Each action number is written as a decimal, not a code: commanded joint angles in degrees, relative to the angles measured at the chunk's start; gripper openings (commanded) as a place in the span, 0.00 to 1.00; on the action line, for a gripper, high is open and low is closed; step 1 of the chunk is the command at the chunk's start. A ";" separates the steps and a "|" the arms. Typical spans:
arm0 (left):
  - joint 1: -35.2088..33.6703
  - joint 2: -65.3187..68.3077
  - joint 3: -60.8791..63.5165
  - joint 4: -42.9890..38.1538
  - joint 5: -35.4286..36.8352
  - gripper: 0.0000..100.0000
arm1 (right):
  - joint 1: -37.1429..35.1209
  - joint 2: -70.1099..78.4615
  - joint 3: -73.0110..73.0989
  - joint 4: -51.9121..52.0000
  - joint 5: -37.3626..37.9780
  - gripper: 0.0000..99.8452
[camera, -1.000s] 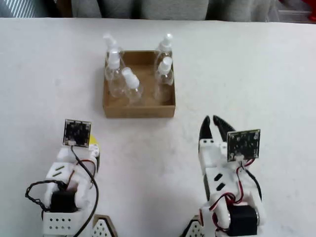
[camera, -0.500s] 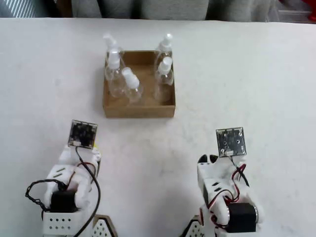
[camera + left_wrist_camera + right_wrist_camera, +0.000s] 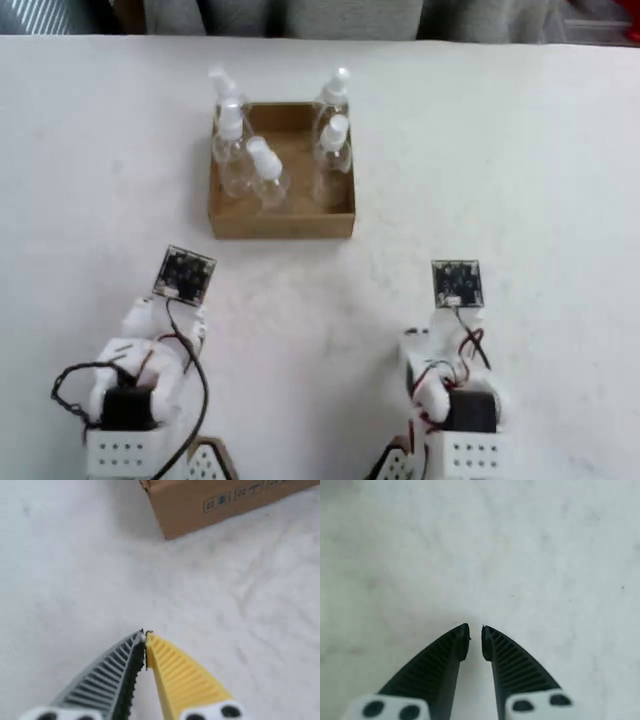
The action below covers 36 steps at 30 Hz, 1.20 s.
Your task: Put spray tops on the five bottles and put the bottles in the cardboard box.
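The cardboard box (image 3: 281, 222) stands at the middle of the table, and its corner (image 3: 220, 502) is seen from the left wrist. Inside it stand several clear bottles, each with a white spray top, among them one on the left (image 3: 231, 140), a tilted one in the middle (image 3: 267, 172) and one on the right (image 3: 333, 146). The left arm (image 3: 140, 370) is folded at the near left edge. My left gripper (image 3: 145, 638), one finger grey and one yellow, is shut on nothing above bare table. The right arm (image 3: 450, 390) is folded at the near right. My right gripper (image 3: 474, 639) is shut with a thin slit between its black fingertips, holding nothing.
White tabletop (image 3: 500, 150) lies on every side of the box. Grey chair backs (image 3: 350, 18) line the far edge of the table.
The right arm has pulled back toward the near edge and folded, its black fingers drawing together and slipping under its camera board. The left arm has shifted only slightly.
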 commanded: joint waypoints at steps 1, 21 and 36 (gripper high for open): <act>0.04 0.04 -0.18 0.44 -0.62 0.02 | 2.33 -0.57 1.23 -1.80 0.18 0.02; -0.22 -0.31 -0.18 10.81 -0.70 0.02 | 0.13 -0.57 1.05 1.98 0.62 0.02; -0.22 -0.31 -0.18 10.81 -0.70 0.02 | 0.13 -0.57 1.05 1.98 0.62 0.02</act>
